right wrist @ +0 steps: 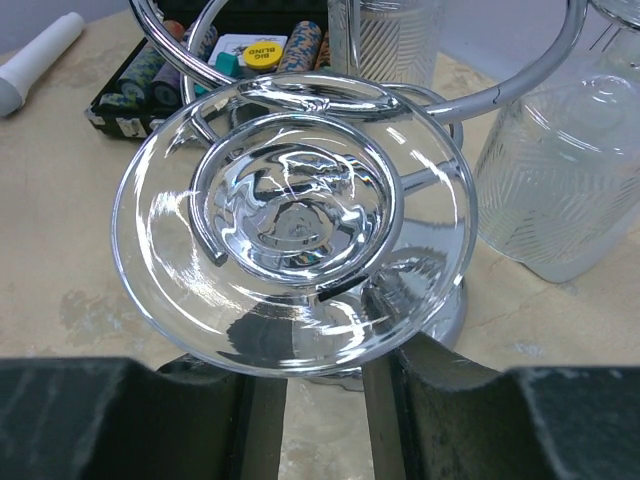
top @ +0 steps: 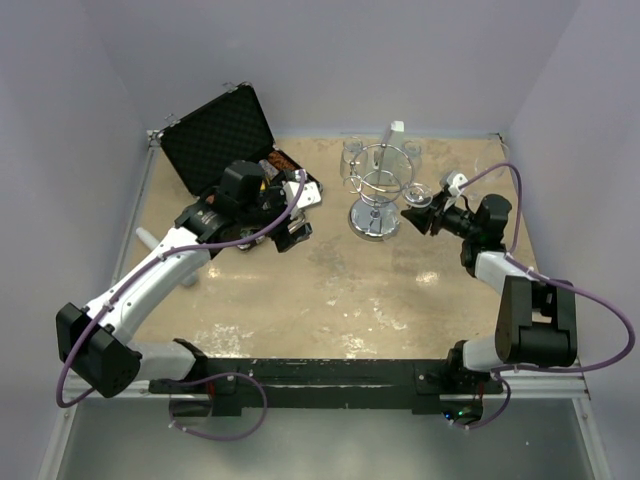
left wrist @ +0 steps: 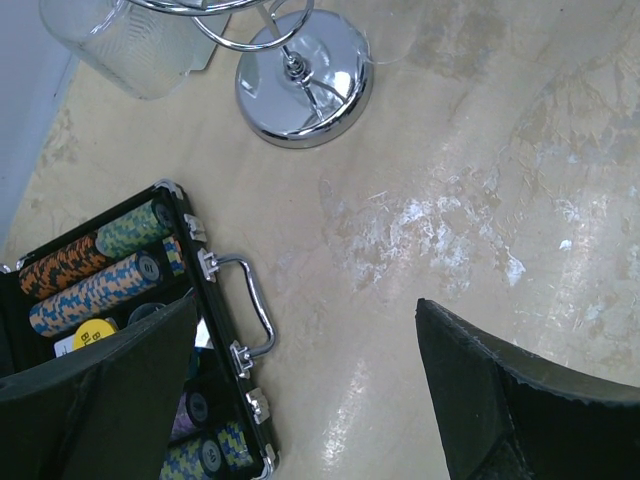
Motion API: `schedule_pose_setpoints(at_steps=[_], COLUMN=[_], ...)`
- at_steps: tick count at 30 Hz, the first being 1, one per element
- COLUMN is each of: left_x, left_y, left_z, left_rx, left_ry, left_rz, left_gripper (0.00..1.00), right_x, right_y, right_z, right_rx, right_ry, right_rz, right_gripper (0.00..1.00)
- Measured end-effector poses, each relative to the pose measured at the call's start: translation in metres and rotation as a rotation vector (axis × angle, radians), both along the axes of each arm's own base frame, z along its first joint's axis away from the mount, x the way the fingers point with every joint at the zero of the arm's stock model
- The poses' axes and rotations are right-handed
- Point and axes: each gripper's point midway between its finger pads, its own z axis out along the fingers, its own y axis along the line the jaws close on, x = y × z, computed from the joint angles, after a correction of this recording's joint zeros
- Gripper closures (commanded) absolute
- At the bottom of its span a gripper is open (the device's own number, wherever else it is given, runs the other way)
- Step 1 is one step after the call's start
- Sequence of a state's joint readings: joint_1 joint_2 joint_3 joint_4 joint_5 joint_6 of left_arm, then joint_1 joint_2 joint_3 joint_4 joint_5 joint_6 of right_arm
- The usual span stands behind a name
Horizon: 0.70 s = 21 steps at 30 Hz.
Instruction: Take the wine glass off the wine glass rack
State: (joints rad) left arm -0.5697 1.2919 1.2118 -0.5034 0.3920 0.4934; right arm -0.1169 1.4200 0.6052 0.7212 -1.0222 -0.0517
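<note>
The wine glass (right wrist: 290, 225) is at the right side of the wine glass rack (top: 375, 190). In the right wrist view its round foot faces the camera with a chrome wire loop curling across it. Stem and bowl are hidden behind the foot, and from above the glass is only a small clear shape.

The right gripper (right wrist: 327, 375) sits just under the foot's lower rim, its fingers a narrow gap apart. The rim covers their tips, so whether they hold the glass cannot be told.

The left gripper (left wrist: 305, 310) hangs wide open and empty over the bench (top: 330, 290), above the right edge of an open poker chip case (left wrist: 110, 270). The case's near part is cut off behind the left finger.

A ribbed glass (right wrist: 560, 180) hangs upside down above and beside the rack's mirrored base, its top out of frame. A white cylinder (right wrist: 40, 55) lies left of the case, half cut off.
</note>
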Motion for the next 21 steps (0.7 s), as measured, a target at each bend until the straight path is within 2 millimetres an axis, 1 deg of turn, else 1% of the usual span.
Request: schedule_pose_setpoints(at_steps=[6, 11, 14, 17, 21], left_x=[0.002, 0.002, 0.002, 0.004, 0.005], left_y=[0.002, 0.002, 0.002, 0.0, -0.001], left_z=[0.0, 0.0, 0.001, 0.004, 0.006], left_rx=[0.006, 0.006, 0.004, -0.005, -0.014], left_ry=[-0.007, -0.007, -0.009, -0.019, -0.028], left_rz=[0.011, 0.012, 0.012, 0.014, 0.011], left_gripper=[0.04, 0.04, 0.04, 0.04, 0.04], right_x=[0.001, -0.001, -0.008, -0.015, -0.022], right_y=[-0.001, 0.0, 0.0, 0.0, -0.004], right_z=[0.004, 0.013, 0.015, 0.025, 0.053], right_rx=[0.001, 0.002, 0.007, 0.005, -0.004], right_ry=[-0.013, -0.043, -0.043, -0.066, -0.147], right_rz=[-0.014, -0.022, -0.032, -0.046, -0.086], right_gripper=[0.75, 0.92, 1.0, 1.0, 1.0])
